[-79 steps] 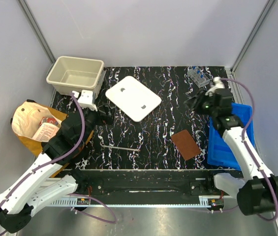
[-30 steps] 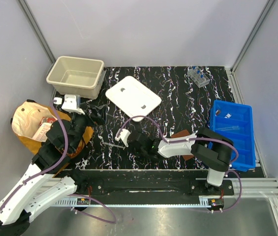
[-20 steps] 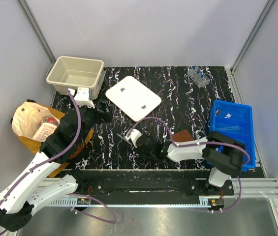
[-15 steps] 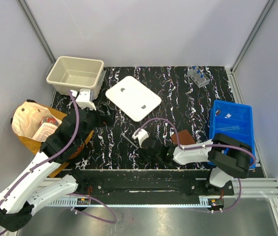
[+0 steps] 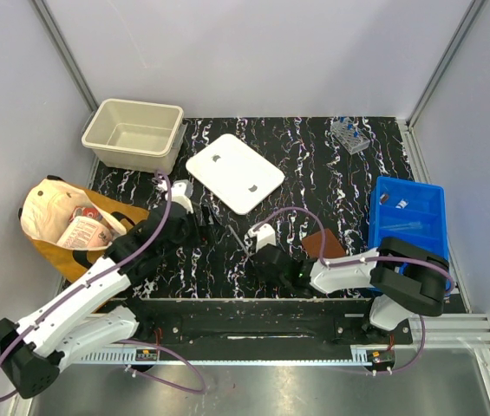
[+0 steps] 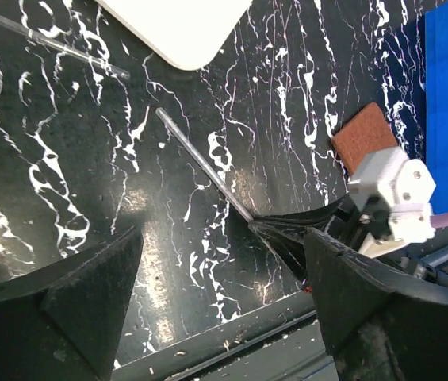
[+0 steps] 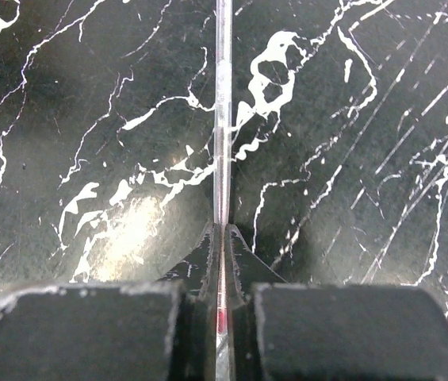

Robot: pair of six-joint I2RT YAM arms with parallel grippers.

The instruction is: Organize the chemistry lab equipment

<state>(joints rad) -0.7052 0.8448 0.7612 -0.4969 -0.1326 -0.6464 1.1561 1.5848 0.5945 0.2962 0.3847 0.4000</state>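
Diagonally, long thin silvery rod (image 6: 200,163) points at white rounded lid (image 6: 176,24), right gripper (image 7: 222,238) clamping it, plainest wrist-view, left gripper (image 6: 222,262) agape.

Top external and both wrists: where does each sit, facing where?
Top external: above, behind the bases, looking down on the black marbled table; both arms show.
Left wrist: on the left arm, facing the right gripper between its own open black fingers.
Right wrist: low over the table, facing along the long thin silvery rod its fingers pinch.
All share that rod.
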